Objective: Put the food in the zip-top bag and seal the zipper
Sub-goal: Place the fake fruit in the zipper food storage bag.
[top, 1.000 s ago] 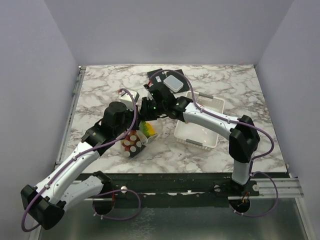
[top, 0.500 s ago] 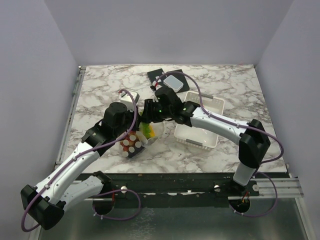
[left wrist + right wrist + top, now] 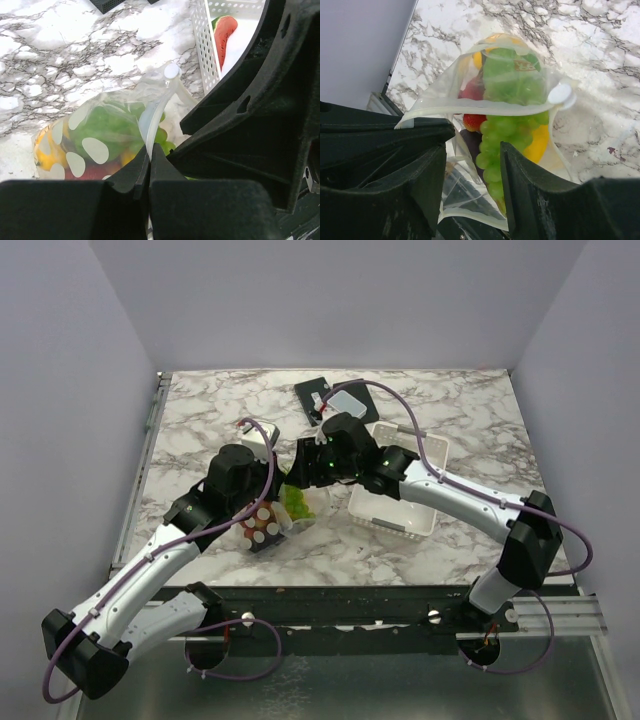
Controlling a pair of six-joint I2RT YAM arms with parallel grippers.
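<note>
The zip-top bag [image 3: 485,95], clear with white dots, lies left of the basket with its mouth open toward my right gripper [image 3: 472,150]. That gripper is open at the mouth, and the green grapes [image 3: 507,130] lie beyond its fingers, inside the bag. A strawberry [image 3: 474,121] and the yellow lemon [image 3: 540,142] lie inside too. The zipper [image 3: 470,105] strip stands unsealed. My left gripper [image 3: 149,150] is shut on the bag's edge [image 3: 150,120]. A watermelon slice [image 3: 226,35] lies in the basket. From above, the bag [image 3: 290,508] sits between both grippers.
The white perforated basket [image 3: 400,490] stands just right of the bag, under the right arm. A black pad with a pale grey block [image 3: 335,398] lies at the back centre. The right arm's black body [image 3: 260,110] crowds close beside the left gripper.
My right gripper has gone from nearly shut to open, leaving the grapes in the bag's mouth. Its arm has swung out to the right. The left gripper stays clamped on the bag.
</note>
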